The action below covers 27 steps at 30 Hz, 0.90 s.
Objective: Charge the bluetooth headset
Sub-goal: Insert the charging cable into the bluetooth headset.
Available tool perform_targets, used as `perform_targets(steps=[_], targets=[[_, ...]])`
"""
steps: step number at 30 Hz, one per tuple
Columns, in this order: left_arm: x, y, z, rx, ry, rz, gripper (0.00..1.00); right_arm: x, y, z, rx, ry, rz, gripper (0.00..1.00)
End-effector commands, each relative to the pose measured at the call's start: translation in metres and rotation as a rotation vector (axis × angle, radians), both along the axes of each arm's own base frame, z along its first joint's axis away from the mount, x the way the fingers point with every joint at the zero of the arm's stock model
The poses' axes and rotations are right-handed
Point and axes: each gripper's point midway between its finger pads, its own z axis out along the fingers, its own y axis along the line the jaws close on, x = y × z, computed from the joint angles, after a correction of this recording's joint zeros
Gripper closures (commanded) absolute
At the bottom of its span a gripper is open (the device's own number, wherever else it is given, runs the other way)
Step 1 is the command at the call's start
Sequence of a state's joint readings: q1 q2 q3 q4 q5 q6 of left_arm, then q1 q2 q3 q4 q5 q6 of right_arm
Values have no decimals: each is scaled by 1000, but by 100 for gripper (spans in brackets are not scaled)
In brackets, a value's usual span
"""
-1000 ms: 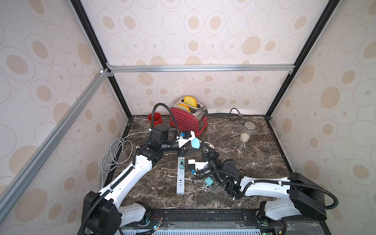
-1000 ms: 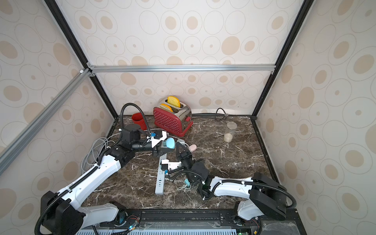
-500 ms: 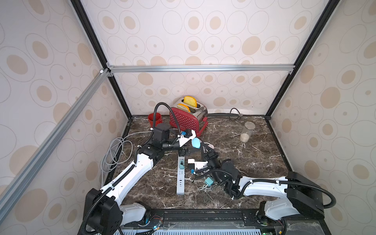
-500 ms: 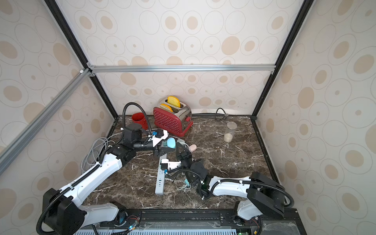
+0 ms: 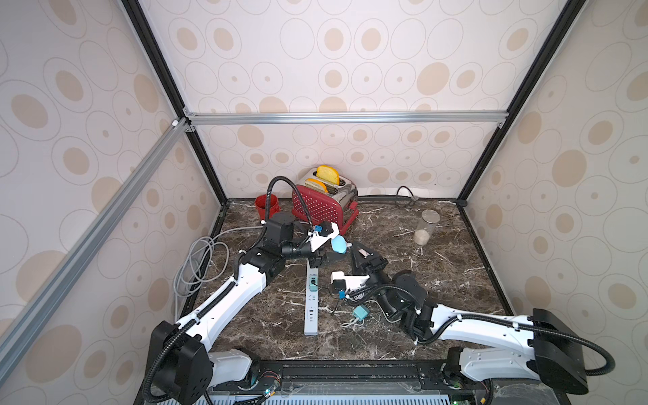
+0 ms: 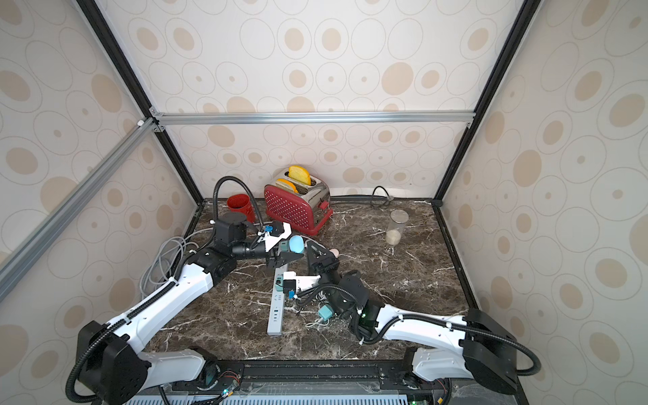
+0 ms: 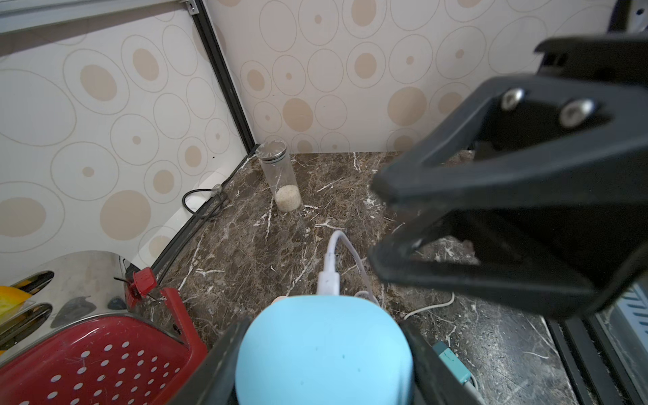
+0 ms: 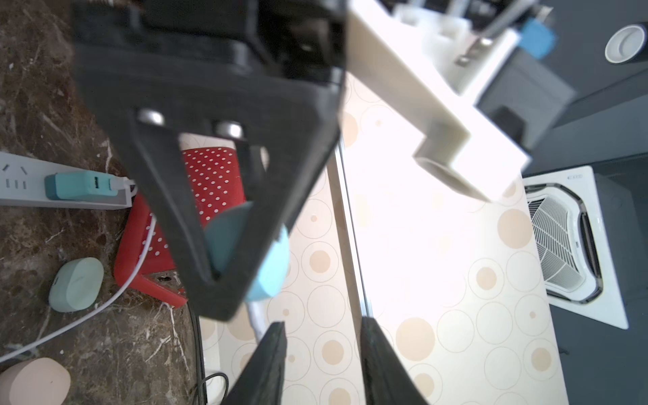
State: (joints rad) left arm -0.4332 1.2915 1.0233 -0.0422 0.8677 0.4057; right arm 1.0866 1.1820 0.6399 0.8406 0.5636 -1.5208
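No lettering is legible anywhere (the ceiling vent (image 8: 568, 245) carries only a blurred mark).

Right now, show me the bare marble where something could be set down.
Bare: the marble top from the glass jar forward to the right arm and out to the wall; also between toaster and jar. Crowded: the middle, around the power strip and teal adapter; grey cables fill the left edge.

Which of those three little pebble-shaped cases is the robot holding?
The light blue case, clamped in the left gripper; the mint green case and pink case lie on the tabletop.
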Motion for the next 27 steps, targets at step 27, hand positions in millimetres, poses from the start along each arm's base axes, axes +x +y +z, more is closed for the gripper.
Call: perform_targets(steps=[27], targets=[[118, 246, -110, 94, 156, 1202, 62, 60, -145, -70, 860, 853, -306, 36]])
